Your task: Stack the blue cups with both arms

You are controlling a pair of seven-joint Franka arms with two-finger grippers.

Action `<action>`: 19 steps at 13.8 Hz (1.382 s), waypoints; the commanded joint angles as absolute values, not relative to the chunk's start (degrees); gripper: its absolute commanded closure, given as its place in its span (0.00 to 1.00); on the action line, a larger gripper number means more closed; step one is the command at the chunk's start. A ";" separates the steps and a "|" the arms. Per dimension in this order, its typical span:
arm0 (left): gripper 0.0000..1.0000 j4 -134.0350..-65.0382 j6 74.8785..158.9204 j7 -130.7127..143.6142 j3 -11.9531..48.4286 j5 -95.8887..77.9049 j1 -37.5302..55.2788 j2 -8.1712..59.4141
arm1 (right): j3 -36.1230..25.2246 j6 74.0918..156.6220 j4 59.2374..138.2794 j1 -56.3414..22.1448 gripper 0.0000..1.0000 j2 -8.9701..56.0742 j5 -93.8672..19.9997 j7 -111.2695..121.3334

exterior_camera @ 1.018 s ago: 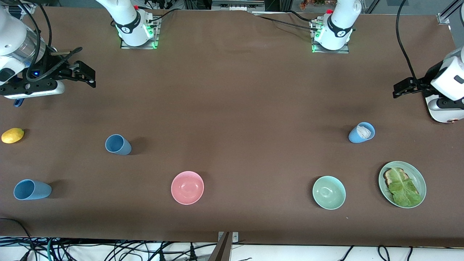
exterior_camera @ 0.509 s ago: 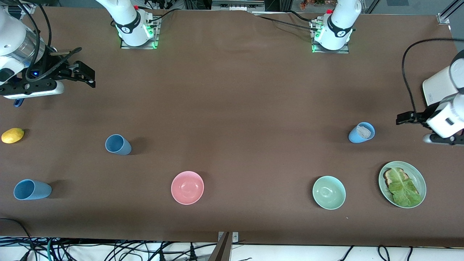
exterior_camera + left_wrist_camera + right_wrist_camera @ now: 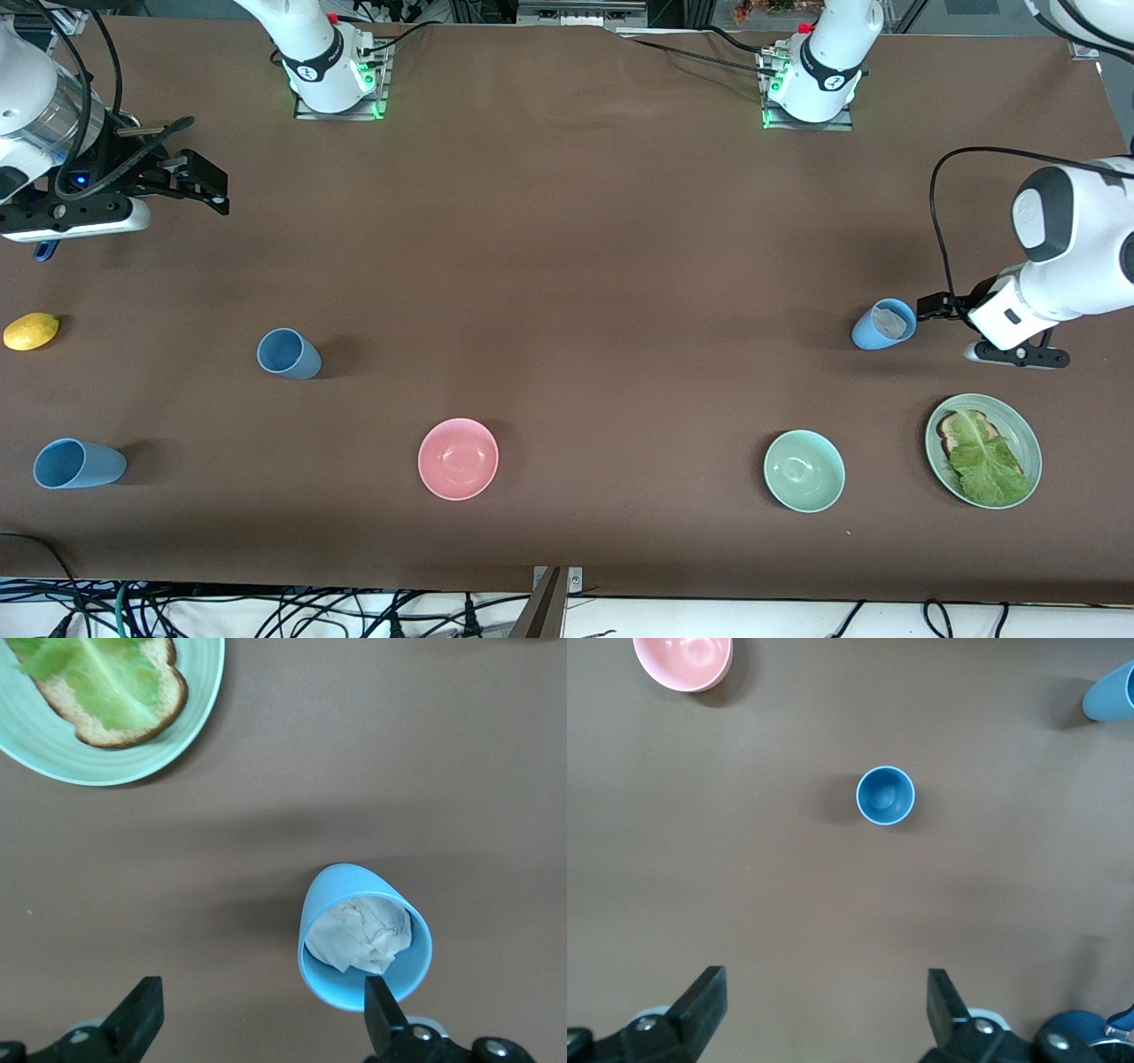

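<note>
Blue cups, three on the table: steel-blue cup (image 3: 288, 354) and sky-blue cup (image 3: 78, 463) upright toward the right arm's end, the sky-blue one nearer the front camera; a third cup (image 3: 883, 324) stuffed with crumpled white paper (image 3: 361, 935), probably a napkin, toward the left arm's end, near the plate (image 3: 1028, 434) of toast and lettuce. Left gripper (image 3: 257, 1014) spread wide just above that stuffed cup. Right gripper (image 3: 824, 1001) wide open, empty, hanging high over the steel-blue cup. Pink bowl (image 3: 458, 458) and green bowl (image 3: 803, 470) between.
</note>
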State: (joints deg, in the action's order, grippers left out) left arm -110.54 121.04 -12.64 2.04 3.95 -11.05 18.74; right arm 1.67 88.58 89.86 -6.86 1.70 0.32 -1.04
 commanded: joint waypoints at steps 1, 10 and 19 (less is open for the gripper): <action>0.00 -111.61 125.14 -13.80 2.37 4.22 -10.99 21.61 | 1.49 86.75 88.33 -6.77 0.00 1.76 -0.26 -0.18; 1.00 -112.24 125.60 -15.47 2.64 4.39 -9.67 24.96 | 1.49 87.27 88.24 -6.59 0.00 2.11 0.09 -0.09; 1.00 -111.88 125.60 -15.47 2.64 4.39 -8.70 24.96 | 1.41 95.87 88.24 -3.16 0.00 9.92 0.26 5.45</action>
State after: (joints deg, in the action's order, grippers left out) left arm -112.33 125.92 -14.43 2.91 3.96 -9.20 25.30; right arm 1.22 94.05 89.83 -3.23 7.17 0.33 4.40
